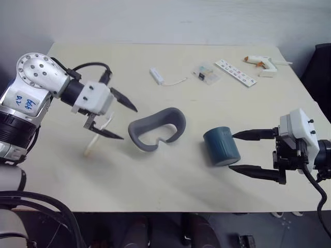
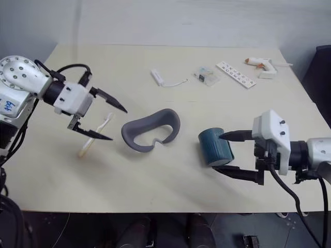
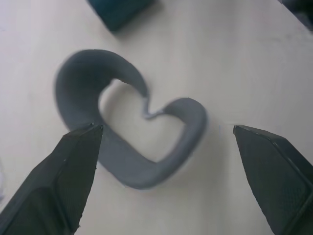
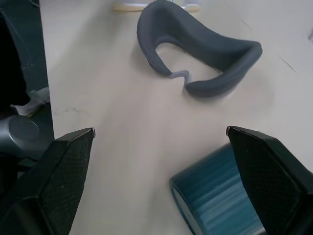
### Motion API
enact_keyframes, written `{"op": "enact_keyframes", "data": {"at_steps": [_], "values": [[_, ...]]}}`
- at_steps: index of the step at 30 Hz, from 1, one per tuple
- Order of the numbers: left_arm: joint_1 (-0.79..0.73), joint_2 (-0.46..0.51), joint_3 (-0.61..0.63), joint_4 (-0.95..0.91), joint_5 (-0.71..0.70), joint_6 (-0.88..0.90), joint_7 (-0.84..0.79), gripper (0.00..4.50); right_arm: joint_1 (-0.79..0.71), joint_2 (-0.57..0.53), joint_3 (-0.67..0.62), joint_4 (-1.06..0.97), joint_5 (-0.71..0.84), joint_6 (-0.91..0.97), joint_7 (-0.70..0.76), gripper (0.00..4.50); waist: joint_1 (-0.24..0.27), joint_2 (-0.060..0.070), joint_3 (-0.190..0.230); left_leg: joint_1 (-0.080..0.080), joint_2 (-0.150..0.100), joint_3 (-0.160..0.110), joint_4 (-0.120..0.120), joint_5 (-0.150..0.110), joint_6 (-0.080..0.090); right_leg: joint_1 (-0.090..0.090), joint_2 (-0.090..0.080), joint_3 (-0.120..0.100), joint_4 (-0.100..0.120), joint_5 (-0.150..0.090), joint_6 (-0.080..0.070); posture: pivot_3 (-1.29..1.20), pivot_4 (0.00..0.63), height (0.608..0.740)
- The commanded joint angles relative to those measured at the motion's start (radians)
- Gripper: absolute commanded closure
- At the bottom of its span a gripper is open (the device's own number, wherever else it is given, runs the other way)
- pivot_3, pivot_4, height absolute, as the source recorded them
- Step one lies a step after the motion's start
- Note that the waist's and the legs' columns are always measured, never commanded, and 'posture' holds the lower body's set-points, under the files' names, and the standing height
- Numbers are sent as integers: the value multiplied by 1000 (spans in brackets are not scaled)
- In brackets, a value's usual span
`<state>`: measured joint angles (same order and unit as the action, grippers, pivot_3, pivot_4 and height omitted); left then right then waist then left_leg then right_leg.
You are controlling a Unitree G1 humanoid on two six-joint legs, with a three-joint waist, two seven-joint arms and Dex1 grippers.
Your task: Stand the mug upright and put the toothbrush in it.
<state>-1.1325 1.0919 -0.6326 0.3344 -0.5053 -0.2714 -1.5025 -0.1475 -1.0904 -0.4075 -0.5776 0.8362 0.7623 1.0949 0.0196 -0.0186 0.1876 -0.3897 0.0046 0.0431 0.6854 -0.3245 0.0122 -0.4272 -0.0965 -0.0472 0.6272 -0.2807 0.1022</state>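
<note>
Nearest the table's [image 1: 155,196] front edge, the toppled mug [image 1: 221,146] should be centred between the open right gripper [image 1: 247,152] before closing; the left gripper [image 1: 118,120] is open too.

A lab or workshop bench is showing here: a plain pale table [image 1: 170,186] against a bare wall, carrying a glue gun [image 1: 261,64], a remote [image 1: 235,72], an adapter stick [image 1: 156,75] and a grey face pad [image 1: 158,128].

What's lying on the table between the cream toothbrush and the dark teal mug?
A grey curved foam face pad lies between the toothbrush and the tipped-over mug, seen in both eye views.
</note>
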Motion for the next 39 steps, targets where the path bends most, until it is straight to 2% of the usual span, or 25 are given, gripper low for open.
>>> {"op": "enact_keyframes", "data": {"at_steps": [1,6,10,12,15,22,28,33,37,39], "values": [[-14,8,-80,-25,23,-108,-112,0,-34,6,14,6,7,-24,-9,6,6,0,0,0,0,0,0,0,0,0,0,0,0,0,0,0,150,740],[-37,-112,-118,143,154,-275,-112,0,-50,19,34,-13,15,-19,-43,6,8,0,0,-1,-6,0,1,0,0,0,0,-1,-1,0,0,0,150,740],[-47,-260,-95,310,247,-385,-112,0,-24,24,0,-53,51,3,-75,6,8,0,0,-1,-6,0,1,0,1,0,0,-1,-1,0,1,0,150,740],[-52,-299,-86,362,261,-412,-112,0,-12,19,-13,-66,57,10,-86,6,7,0,0,-1,-6,0,1,0,1,0,0,-1,-1,0,1,0,150,740],[-62,-304,-108,387,235,-410,-112,553,2,12,-35,-78,74,19,-99,0,2,0,0,-1,-5,0,1,0,1,0,0,-1,-1,1,1,0,150,740],[-93,-289,-90,439,214,-388,-112,2715,-10,9,-33,-77,92,21,-119,0,5,0,0,-1,-4,0,1,0,1,0,0,-1,-1,1,1,0,150,740],[-49,-237,-49,337,144,-280,-112,4481,-65,18,36,-40,64,-6,-113,0,4,0,0,-1,-2,0,1,-1,1,0,0,-1,-1,1,1,0,150,740],[13,-248,55,246,192,-230,-81,4481,-121,23,100,9,43,-33,-77,0,3,0,0,-1,0,0,1,-1,1,0,0,-1,-1,1,1,0,150,740],[32,-261,207,185,210,-60,118,4481,-245,59,212,71,9,-50,-63,0,3,0,0,-2,-2,0,2,-1,1,0,0,-1,-1,1,1,0,150,740],[65,-213,273,163,293,-32,230,4481,-294,82,257,95,-2,-48,-57,0,0,0,0,-2,-1,-1,2,-1,1,0,0,-1,-1,1,1,0,150,740]]}}
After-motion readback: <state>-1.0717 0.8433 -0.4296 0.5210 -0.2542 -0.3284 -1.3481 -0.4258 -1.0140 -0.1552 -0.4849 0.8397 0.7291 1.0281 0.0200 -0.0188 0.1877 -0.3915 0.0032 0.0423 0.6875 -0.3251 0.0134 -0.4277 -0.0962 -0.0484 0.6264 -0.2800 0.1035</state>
